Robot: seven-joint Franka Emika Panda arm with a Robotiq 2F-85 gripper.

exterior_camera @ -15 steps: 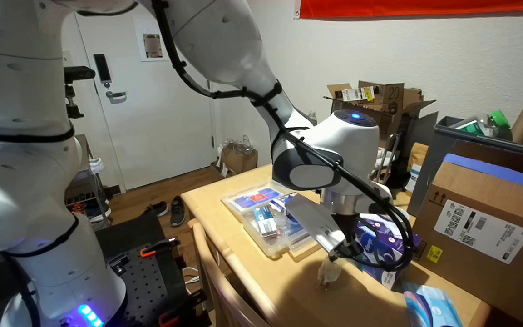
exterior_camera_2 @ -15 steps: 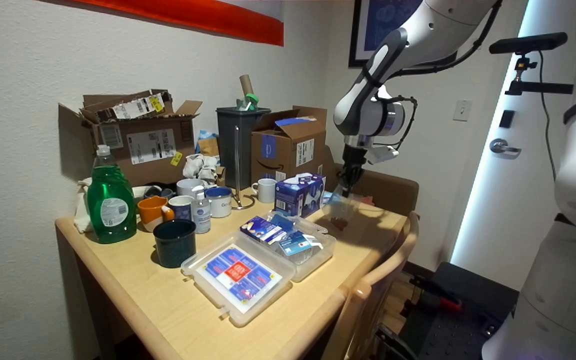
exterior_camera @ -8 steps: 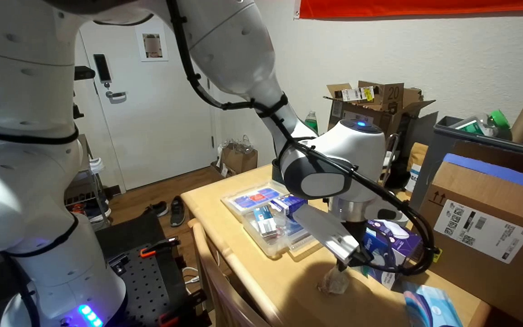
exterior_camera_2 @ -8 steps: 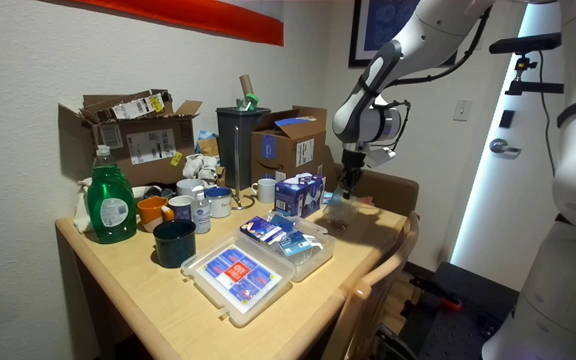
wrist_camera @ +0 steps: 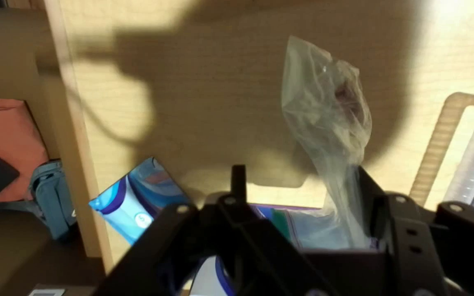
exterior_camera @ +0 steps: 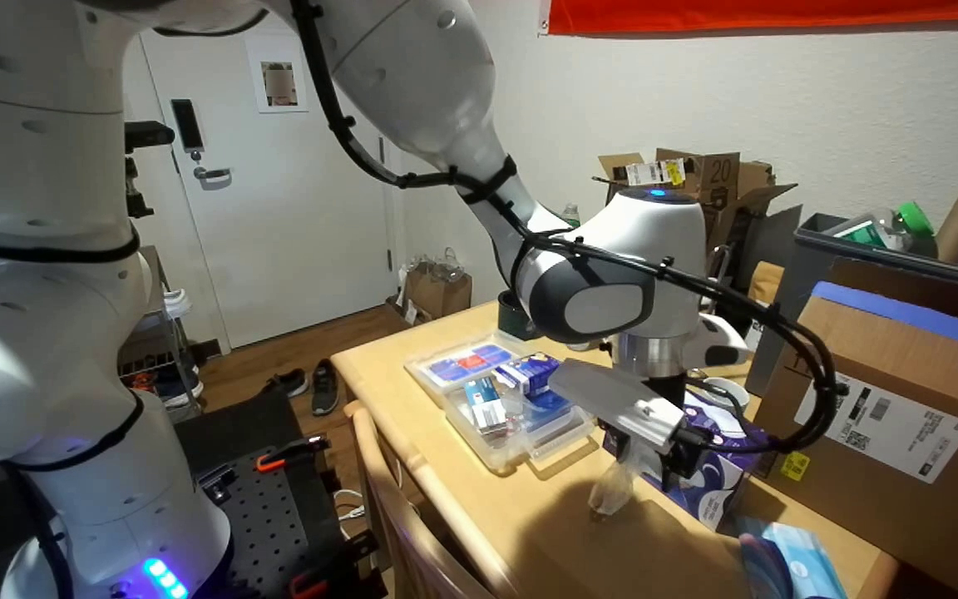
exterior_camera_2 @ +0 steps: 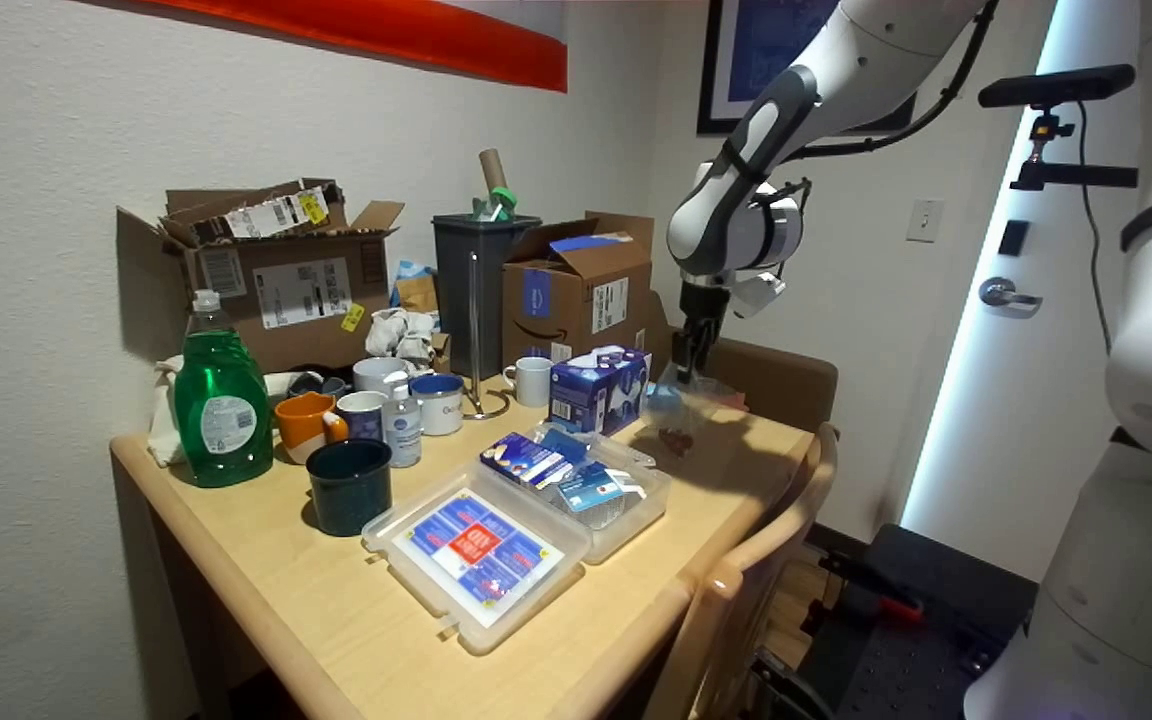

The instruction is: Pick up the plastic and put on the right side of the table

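The gripper [wrist_camera: 300, 174] is holding its fingers apart. Near the purple box [exterior_camera_2: 601, 392], the plastic bag [wrist_camera: 331, 131] is hanging against one finger, presumably because it is clinging unclamped; the views are not showing whether it is touching the table [exterior_camera_2: 286, 585].

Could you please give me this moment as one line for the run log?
gripper: open | plastic bag: alongside one finger, not clamped | contact with table: unclear

Bag [wrist_camera: 329, 123]: crinkled, glossy plastic; table [exterior_camera_2: 286, 575]: smooth wood; fingers [wrist_camera: 239, 181]: matt.
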